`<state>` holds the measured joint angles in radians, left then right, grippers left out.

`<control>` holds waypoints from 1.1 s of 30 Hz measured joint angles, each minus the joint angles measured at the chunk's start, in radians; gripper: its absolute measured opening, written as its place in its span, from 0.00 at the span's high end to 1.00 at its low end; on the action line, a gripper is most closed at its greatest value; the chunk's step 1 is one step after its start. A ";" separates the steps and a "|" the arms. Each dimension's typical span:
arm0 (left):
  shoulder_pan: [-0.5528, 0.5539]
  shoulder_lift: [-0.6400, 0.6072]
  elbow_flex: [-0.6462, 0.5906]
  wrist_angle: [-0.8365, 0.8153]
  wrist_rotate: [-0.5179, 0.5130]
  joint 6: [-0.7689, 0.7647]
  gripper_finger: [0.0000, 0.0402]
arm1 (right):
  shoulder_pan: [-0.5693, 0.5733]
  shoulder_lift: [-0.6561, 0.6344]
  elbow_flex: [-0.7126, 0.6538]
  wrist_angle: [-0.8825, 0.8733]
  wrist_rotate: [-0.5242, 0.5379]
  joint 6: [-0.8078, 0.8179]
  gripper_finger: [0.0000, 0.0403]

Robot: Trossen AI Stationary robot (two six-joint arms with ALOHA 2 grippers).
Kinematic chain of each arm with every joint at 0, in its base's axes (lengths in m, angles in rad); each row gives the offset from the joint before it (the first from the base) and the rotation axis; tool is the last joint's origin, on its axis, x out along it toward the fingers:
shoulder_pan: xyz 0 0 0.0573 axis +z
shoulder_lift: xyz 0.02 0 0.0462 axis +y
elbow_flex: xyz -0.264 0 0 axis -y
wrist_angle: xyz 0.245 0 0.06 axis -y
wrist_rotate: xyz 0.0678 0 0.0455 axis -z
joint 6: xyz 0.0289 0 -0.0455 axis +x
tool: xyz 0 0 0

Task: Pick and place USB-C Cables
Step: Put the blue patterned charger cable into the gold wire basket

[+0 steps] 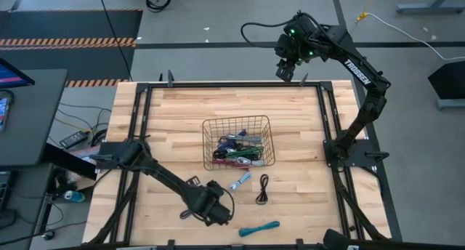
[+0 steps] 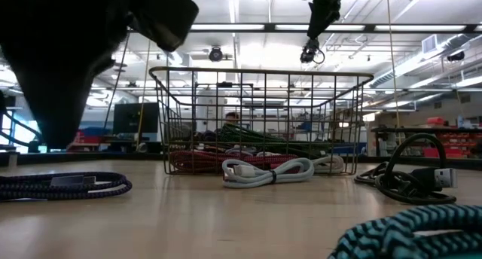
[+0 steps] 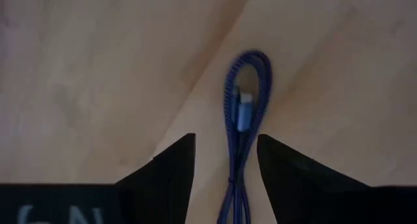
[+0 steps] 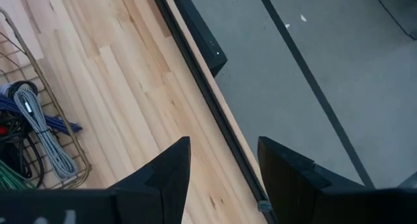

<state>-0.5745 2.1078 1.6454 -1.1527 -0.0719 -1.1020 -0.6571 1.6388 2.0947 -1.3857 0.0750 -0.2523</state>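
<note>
One wire basket (image 1: 237,121) stands near the middle of the table (image 1: 174,126), holding a tangle of cables (image 1: 238,152) too jumbled to count. Four cables lie loose toward the table's front edge: one blue-purple (image 3: 242,120), one pale grey (image 1: 240,181), one black (image 1: 263,188) and one teal (image 1: 259,228). Two arms are in view.
</note>
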 joint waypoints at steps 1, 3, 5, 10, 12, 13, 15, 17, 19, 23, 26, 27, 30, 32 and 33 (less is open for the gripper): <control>-0.004 0.000 0.000 0.004 0.002 0.011 0.57 | 0.000 0.000 0.000 0.000 0.000 0.006 0.54; -0.012 0.000 0.000 0.017 0.003 0.015 0.57 | 0.000 0.000 0.000 0.000 0.000 0.012 0.54; -0.022 0.000 0.000 0.022 0.001 0.015 0.57 | 0.000 0.000 0.000 0.000 0.000 0.014 0.54; -0.047 0.000 0.000 0.025 -0.021 0.009 0.57 | 0.000 0.000 0.000 0.000 0.000 0.014 0.54; -0.051 0.000 0.000 0.025 -0.021 -0.016 0.57 | 0.000 0.000 0.000 0.000 0.000 0.014 0.54; -0.052 0.000 0.000 0.026 -0.021 -0.028 0.57 | 0.000 0.000 0.000 0.000 0.000 0.014 0.54; -0.052 0.000 0.000 0.031 -0.018 -0.048 0.57 | 0.000 0.000 0.000 0.000 0.000 0.014 0.54; -0.052 0.000 -0.001 0.062 -0.013 -0.063 0.57 | 0.000 0.000 0.000 0.000 0.000 0.017 0.54; -0.051 0.000 -0.014 0.109 -0.008 -0.064 0.57 | 0.000 0.000 0.000 0.000 0.000 0.018 0.54; -0.051 0.000 -0.059 0.159 0.011 -0.070 0.57 | 0.001 0.000 0.000 0.000 -0.019 0.018 0.54; -0.052 0.000 -0.087 0.126 0.037 -0.097 0.57 | 0.001 0.000 0.000 0.000 -0.047 0.018 0.54; -0.052 0.000 -0.092 0.119 0.043 -0.099 0.57 | 0.001 0.000 0.000 0.000 -0.049 0.018 0.54; -0.052 0.000 -0.100 0.106 0.043 -0.108 0.57 | 0.001 0.000 0.000 0.000 -0.049 0.018 0.54; -0.051 0.000 -0.100 0.117 0.042 -0.109 0.57 | 0.001 0.000 0.000 -0.001 -0.049 0.017 0.54; -0.050 0.000 -0.100 0.121 0.041 -0.109 0.57 | 0.001 0.000 0.000 -0.001 -0.049 0.017 0.54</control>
<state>-0.6247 2.1078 1.5452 -1.0317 -0.0308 -1.2110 -0.6559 1.6389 2.0945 -1.3865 0.0256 -0.2353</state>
